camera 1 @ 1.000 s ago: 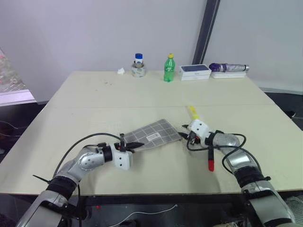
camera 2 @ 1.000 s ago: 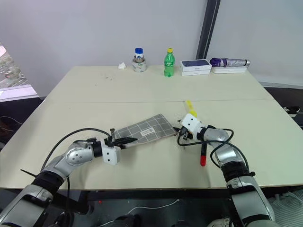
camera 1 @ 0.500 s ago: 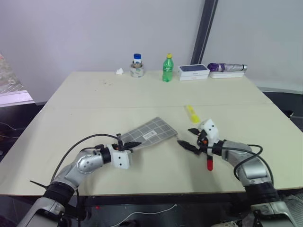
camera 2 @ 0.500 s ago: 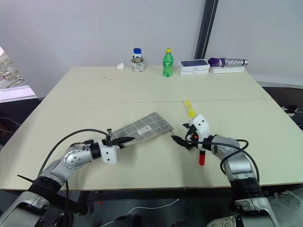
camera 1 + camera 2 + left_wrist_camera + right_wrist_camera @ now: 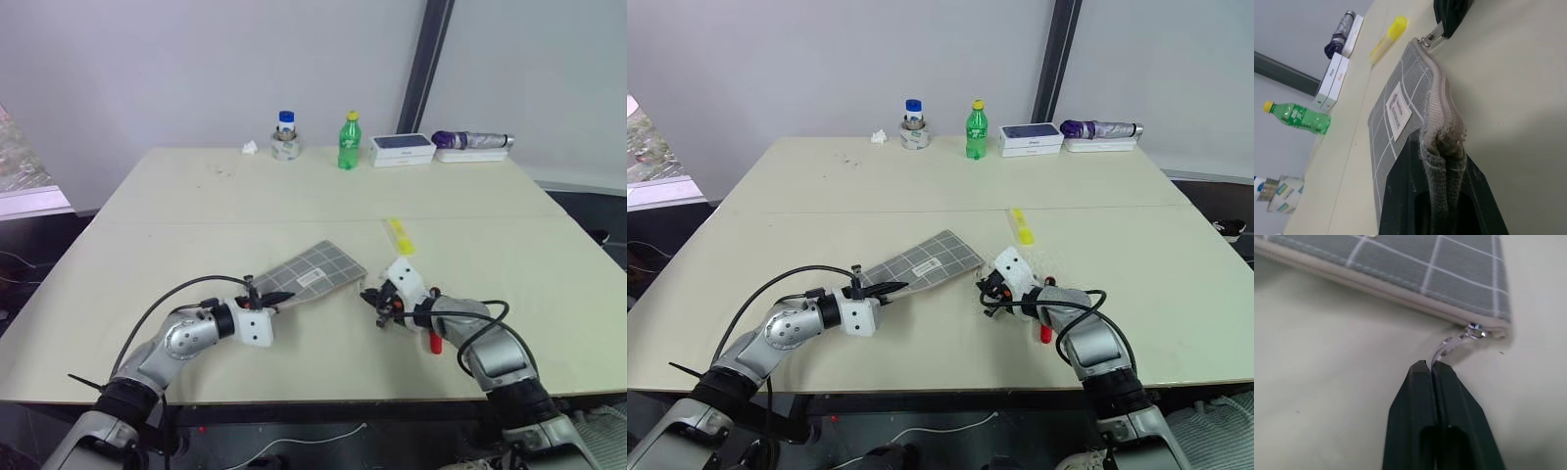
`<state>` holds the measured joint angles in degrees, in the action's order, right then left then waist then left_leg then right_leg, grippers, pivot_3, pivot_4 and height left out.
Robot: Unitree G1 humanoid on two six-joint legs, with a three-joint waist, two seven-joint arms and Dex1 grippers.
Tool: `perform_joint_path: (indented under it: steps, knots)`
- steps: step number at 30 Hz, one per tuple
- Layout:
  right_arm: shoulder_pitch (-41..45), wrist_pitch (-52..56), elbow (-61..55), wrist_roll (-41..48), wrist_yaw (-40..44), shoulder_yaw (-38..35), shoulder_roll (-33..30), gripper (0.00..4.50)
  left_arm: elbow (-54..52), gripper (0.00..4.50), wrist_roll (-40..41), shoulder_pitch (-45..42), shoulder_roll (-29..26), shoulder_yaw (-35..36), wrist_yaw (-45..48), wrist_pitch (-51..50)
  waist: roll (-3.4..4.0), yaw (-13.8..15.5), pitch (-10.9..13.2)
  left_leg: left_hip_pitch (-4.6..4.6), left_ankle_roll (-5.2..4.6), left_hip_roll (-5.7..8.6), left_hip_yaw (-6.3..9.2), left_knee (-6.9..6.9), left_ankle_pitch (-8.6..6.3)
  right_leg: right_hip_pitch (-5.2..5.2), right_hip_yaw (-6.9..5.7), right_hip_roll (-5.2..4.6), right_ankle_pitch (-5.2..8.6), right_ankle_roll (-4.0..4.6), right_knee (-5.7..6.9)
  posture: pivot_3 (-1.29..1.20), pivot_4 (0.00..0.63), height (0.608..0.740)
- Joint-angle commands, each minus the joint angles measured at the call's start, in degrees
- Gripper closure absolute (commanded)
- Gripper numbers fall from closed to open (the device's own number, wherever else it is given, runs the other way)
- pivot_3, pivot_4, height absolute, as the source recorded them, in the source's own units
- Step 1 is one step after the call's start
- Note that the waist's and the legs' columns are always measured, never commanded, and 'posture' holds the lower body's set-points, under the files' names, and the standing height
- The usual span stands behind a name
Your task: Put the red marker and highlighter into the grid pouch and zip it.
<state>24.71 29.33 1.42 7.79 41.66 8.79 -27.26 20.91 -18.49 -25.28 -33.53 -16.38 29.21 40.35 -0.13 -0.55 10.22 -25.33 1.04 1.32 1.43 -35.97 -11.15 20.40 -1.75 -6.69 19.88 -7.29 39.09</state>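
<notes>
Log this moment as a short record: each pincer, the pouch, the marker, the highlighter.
left pincer: shut on the pouch's near corner
right pincer: shut on the zipper pull
pouch: flat on the table, held between both pincers, zipper looks closed
marker: on the table beside the right arm, outside the pouch
highlighter: on the table beyond the right pincer, outside the pouch

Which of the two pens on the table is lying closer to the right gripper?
The red marker, lying right beside the right gripper. The yellow highlighter sits farther up the table, beyond the grid pouch's corner.
</notes>
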Motion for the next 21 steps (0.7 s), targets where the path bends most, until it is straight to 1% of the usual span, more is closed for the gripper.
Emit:
perform_joint_path:
  steps: [1,4,5,7,8,12,16,19,21]
  knots:
    - [-0.3,-2.3,-6.2,-1.1,3.1,4.1,-0.9,4.45,-0.9,4.50,-0.4,0.4,0.1,0.1,-0.3,-0.1,0.00,0.0,0.0,0.00,0.00,0.00,0.00,0.00,0.00,0.00,0.00,0.00,0.00,0.00,0.00,0.00,0.150,0.740]
    - [0.2,-8.1,-5.4,-7.9,4.7,9.7,-4.6,4.45,-1.1,4.50,0.0,0.4,0.4,-0.8,1.2,-0.2,0.00,0.1,0.0,0.00,0.00,0.01,0.00,-0.01,0.00,-0.01,-0.01,0.00,0.00,-0.01,-0.01,0.00,0.150,0.740]
    - [0.9,-9.5,-4.8,-8.8,5.0,10.6,-4.8,4.45,-1.2,4.50,-0.1,0.4,0.5,-1.2,1.5,-0.1,0.00,0.1,0.0,0.00,-0.01,0.02,0.01,-0.02,0.00,-0.01,-0.01,0.00,0.01,-0.01,-0.02,0.00,0.150,0.740]
    - [2.4,-10.0,-4.6,-7.4,5.0,10.2,-2.5,4.45,-1.3,4.50,-0.9,0.3,0.8,-1.5,1.4,-0.3,-0.01,0.0,0.0,0.01,-0.01,0.02,0.01,-0.01,-0.01,-0.02,-0.01,0.00,0.01,-0.02,-0.02,0.00,0.150,0.740]
    - [2.6,-11.1,-5.6,-6.6,6.5,10.8,-1.9,4.45,-1.2,4.50,-1.2,0.3,1.0,-1.5,1.3,-0.3,-0.01,0.0,0.0,0.01,0.00,0.01,0.01,0.00,0.00,-0.01,-0.01,0.01,0.01,-0.02,-0.02,0.00,0.150,0.740]
    - [2.5,-14.0,-8.3,-5.2,11.6,13.0,-0.8,4.45,-0.6,4.50,-2.0,0.0,1.3,-1.6,1.1,-0.4,-0.01,0.1,0.0,0.00,0.00,0.02,0.01,-0.01,0.00,-0.03,-0.01,0.00,0.01,-0.02,-0.02,0.00,0.150,0.740]
    - [3.1,-17.1,-8.4,-5.7,13.4,13.6,-0.2,4.45,-0.4,4.50,-2.8,-0.5,1.8,-1.7,0.8,-0.6,-0.01,0.2,0.0,0.01,0.00,0.02,0.05,-0.04,0.00,-0.07,-0.05,0.00,0.01,-0.02,-0.02,0.00,0.150,0.740]
    - [3.9,-19.7,-7.4,-4.0,15.0,12.6,0.8,4.45,0.4,4.50,-3.7,-0.9,2.1,-2.0,0.4,-0.5,-0.01,0.3,0.0,0.01,0.00,0.02,0.06,-0.04,0.00,-0.07,-0.06,0.00,0.01,-0.02,-0.02,0.00,0.150,0.740]
    - [4.1,-19.0,-7.9,-1.0,16.3,11.3,2.1,4.45,0.7,4.50,-4.1,-1.1,2.2,-2.2,0.3,-0.4,-0.01,0.3,0.0,0.01,0.00,0.03,0.07,-0.04,0.00,-0.07,-0.07,0.00,0.01,-0.02,-0.02,0.00,0.150,0.740]
